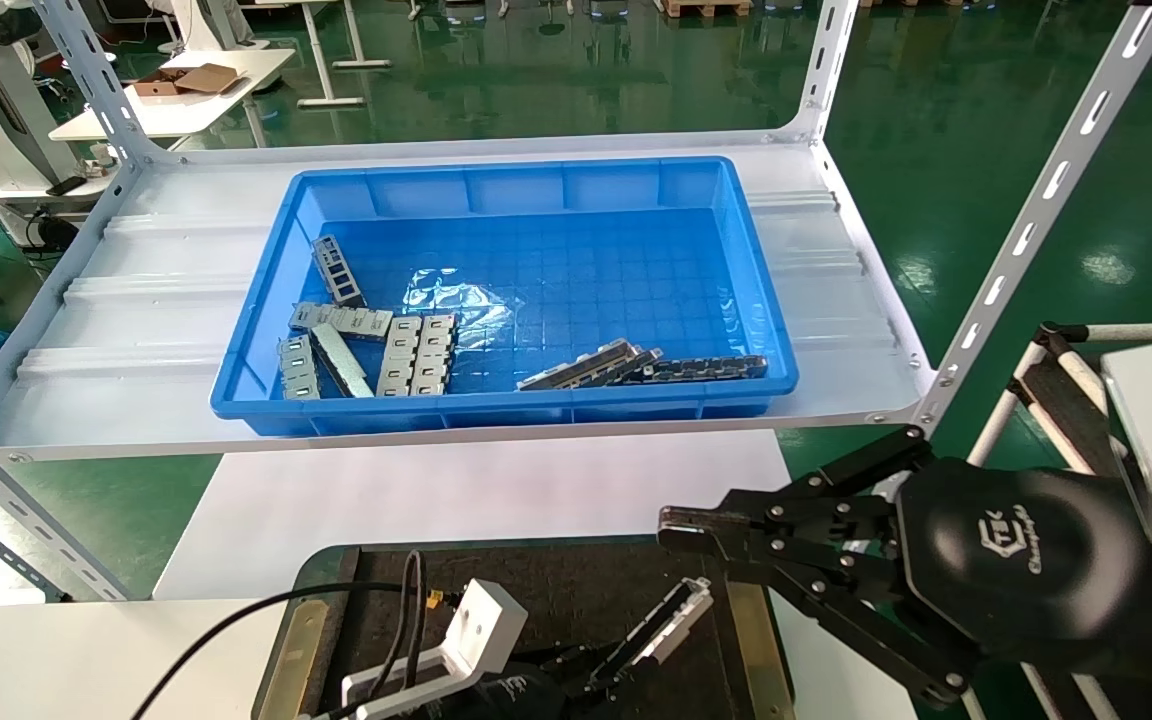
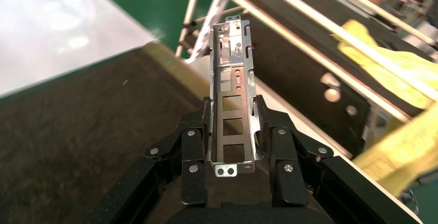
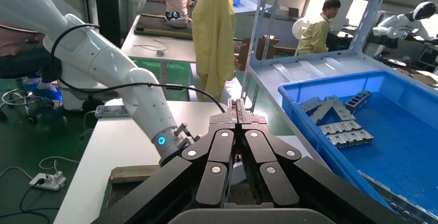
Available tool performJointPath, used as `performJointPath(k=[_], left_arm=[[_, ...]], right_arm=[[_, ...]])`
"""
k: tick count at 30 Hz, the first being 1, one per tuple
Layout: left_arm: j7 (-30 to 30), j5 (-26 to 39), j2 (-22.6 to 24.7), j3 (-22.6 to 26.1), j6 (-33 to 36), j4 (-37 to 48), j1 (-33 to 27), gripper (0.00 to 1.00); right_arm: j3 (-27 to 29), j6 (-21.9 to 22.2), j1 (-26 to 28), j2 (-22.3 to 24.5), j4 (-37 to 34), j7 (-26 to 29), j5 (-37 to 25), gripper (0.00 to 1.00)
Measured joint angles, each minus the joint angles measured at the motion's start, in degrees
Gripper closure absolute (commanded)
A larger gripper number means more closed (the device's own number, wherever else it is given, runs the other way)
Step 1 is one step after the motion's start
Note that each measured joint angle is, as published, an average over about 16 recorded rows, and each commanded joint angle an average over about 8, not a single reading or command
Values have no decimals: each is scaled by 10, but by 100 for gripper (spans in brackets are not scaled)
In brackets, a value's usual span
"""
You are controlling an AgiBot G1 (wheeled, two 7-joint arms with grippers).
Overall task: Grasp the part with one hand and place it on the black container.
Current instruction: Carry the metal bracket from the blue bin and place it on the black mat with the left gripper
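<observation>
Glossy green floor [image 1: 986,150], white slotted metal shelf frame [image 1: 1066,170], white desks [image 1: 186,100] behind, yellow coat [image 3: 213,28] hanging

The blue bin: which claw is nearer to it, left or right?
Right. The right claw, shut and empty, hovers just before the blue bin; the left claw holds the part lower over the black container.

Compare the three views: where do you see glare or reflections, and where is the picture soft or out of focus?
Head view: ceiling lights glare off the green floor and the plastic film in the blue bin. Left wrist view: the held part is sharp, the background behind it is blurred. Right wrist view: the shut right gripper is sharp, bright windows wash out the far background.
</observation>
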Motion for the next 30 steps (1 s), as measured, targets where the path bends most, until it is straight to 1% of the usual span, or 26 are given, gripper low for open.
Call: performJointPath(k=[6, 14, 23, 30], left_arm=[[-40, 10, 23, 28, -100, -20, 23, 100], [-72, 6, 76, 59, -233, -21, 43, 100], [-88, -32, 140, 90, -375, 2, 49, 100], [-88, -69, 184, 106, -449, 33, 39, 100]], right_arm=[[0, 0, 0, 0, 0, 0, 0, 100], [0, 0, 0, 0, 0, 0, 0, 100], [0, 0, 0, 0, 0, 0, 0, 100], [0, 0, 0, 0, 0, 0, 0, 100]])
